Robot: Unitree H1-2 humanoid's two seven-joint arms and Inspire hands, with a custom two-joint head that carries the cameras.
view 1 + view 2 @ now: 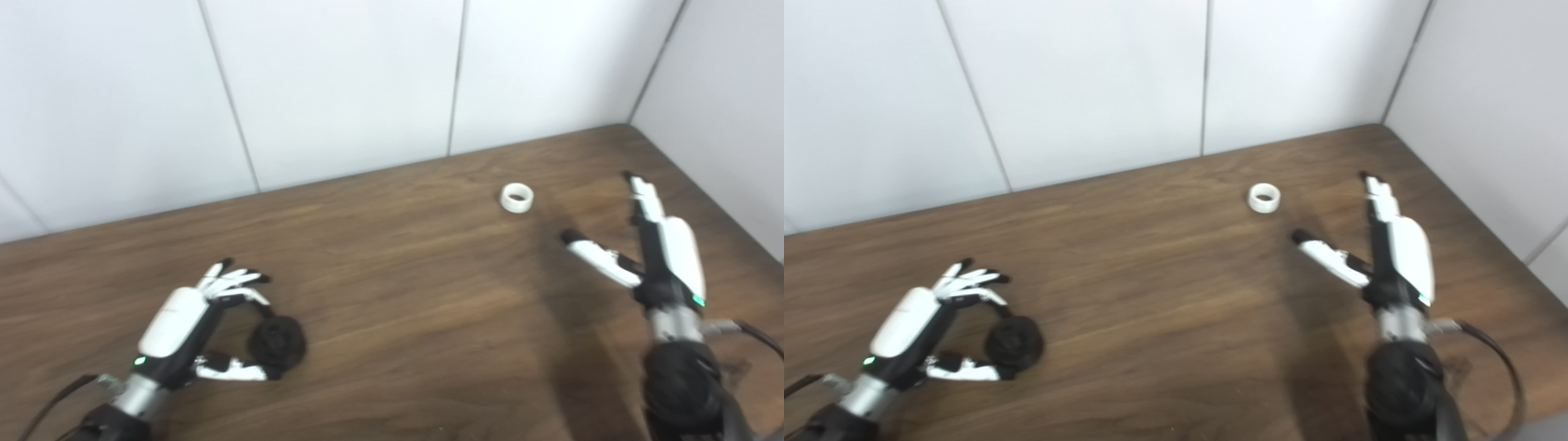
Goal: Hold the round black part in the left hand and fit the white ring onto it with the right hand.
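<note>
Dark wood table (398, 294), white panelled walls (337, 79) behind. Left hand (202, 324), lower left, fingers curled round black part (277, 343). Right hand (649, 257) spread apart, empty, near white ring (516, 198).

Bare dark wooden tabletop (416, 306) lies between the small white plastic ring (517, 198) and the open right hand (655, 257); nothing stands between them. White panel walls (343, 79) close off the back and right edges. Round black part (277, 343) sits well apart, at left hand (196, 324).
</note>
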